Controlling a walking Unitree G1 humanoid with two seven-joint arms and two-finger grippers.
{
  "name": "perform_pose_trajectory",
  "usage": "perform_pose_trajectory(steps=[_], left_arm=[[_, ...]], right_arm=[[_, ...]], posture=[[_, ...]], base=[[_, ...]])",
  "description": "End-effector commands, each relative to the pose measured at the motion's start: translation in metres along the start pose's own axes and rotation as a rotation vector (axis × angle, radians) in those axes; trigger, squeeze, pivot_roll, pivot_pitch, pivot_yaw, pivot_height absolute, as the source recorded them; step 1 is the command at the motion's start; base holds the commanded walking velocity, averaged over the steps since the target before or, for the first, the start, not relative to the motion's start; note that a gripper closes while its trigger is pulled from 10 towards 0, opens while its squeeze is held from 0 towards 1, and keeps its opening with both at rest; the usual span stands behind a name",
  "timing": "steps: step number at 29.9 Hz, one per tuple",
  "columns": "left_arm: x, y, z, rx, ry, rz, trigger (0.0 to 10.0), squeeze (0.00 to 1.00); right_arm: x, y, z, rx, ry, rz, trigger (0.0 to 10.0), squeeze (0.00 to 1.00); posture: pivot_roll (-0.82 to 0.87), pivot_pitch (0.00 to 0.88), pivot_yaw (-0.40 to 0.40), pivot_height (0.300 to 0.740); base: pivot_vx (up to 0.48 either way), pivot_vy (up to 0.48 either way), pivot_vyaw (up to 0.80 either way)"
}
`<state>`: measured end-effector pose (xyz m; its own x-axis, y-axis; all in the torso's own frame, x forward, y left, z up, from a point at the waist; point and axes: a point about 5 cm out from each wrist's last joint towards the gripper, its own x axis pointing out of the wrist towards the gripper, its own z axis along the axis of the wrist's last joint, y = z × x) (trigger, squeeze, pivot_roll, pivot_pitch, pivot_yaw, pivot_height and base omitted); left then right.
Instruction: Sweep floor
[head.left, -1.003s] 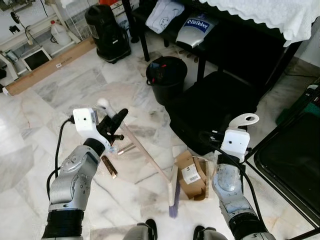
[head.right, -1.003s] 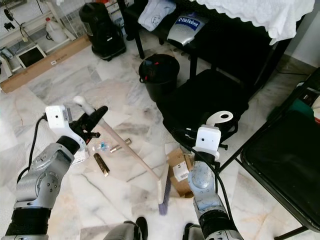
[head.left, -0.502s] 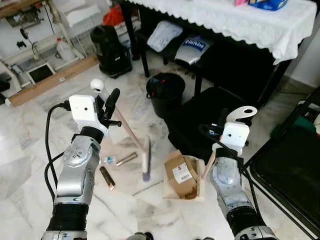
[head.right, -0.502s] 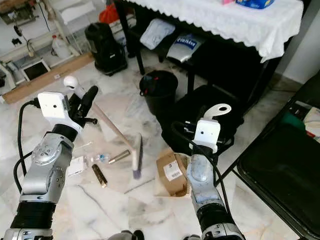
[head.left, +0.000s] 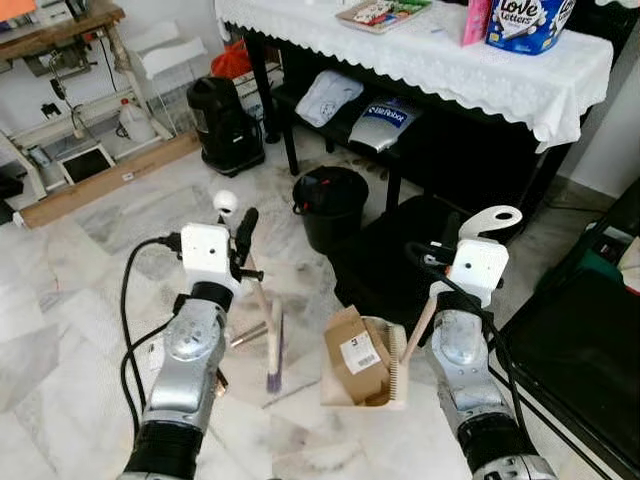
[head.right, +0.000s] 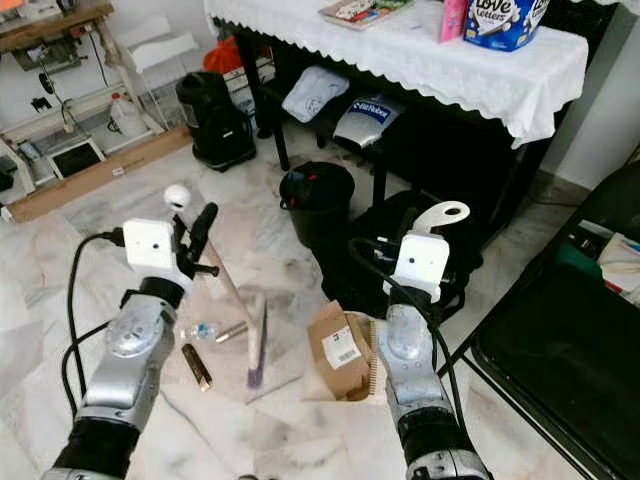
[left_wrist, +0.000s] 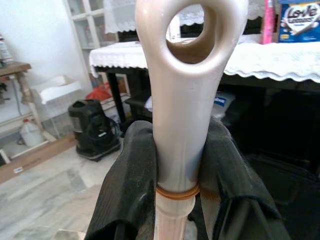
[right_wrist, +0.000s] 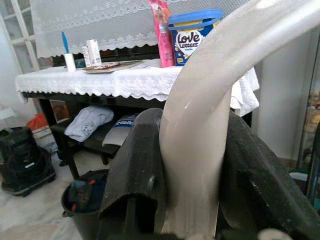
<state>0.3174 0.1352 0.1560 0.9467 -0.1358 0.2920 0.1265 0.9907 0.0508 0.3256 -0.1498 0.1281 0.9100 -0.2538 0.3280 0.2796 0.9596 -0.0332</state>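
My left gripper (head.left: 240, 232) is shut on the top of a cream broom handle (left_wrist: 187, 100), just below its hanging loop. The broom slants down to its purple-bristled head (head.left: 273, 350), which hangs close to the marble floor. The right gripper (right_wrist: 192, 165) is shut on the curved cream handle of a dustpan (head.left: 400, 365). A crumpled cardboard box (head.left: 350, 355) rests against the dustpan's comb edge. Litter lies on the floor beside the broom: a metallic tube (head.right: 232, 331), a small plastic bottle (head.right: 204, 330) and a brown stick (head.right: 196, 366).
A black bin (head.left: 333, 205) stands ahead, with a black bag (head.left: 420, 250) on the floor to its right. Behind is a table under a white lace cloth (head.left: 430, 50). A black vacuum (head.left: 225, 125) and long carton (head.left: 110, 180) sit at far left. A black chair (head.left: 590, 350) is at right.
The camera has risen and tilted up. The broom swung from lying across toward the box to hanging steeper, its head now left of the box. The dustpan stayed by the box.
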Motion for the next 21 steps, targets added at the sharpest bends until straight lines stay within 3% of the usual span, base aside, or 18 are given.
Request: perform_pose_trajectory(steps=[1, 7, 17, 21], left_arm=[[0.0063, 0.0005, 0.0131, 0.018, -0.080, 0.008, 10.0, 0.00], [0.0058, -0.0060, 0.0100, -0.004, -0.071, -0.015, 10.0, 0.00], [0.0054, -0.0010, 0.0109, 0.009, -0.081, -0.001, 10.0, 0.00], [0.0033, -0.0043, 0.0093, 0.004, -0.078, 0.001, 10.0, 0.00]], right_arm=[[0.0039, 0.0053, 0.0141, 0.033, -0.055, 0.016, 10.0, 0.00], [0.0011, 0.0054, 0.0100, 0.040, -0.020, 0.026, 10.0, 0.00], [-0.0040, 0.0044, 0.0103, 0.013, -0.014, 0.032, 10.0, 0.00], [-0.0037, 0.0006, 0.0125, -0.001, -0.026, 0.039, 10.0, 0.00]], posture=[[0.04, 0.014, 0.080, 0.740], [0.03, 0.011, 0.088, 0.740], [0.02, 0.000, 0.091, 0.740], [0.02, 0.000, 0.085, 0.740]], base=[[0.000, 0.000, 0.00], [0.000, 0.000, 0.00], [0.000, 0.000, 0.00], [0.000, 0.000, 0.73]])
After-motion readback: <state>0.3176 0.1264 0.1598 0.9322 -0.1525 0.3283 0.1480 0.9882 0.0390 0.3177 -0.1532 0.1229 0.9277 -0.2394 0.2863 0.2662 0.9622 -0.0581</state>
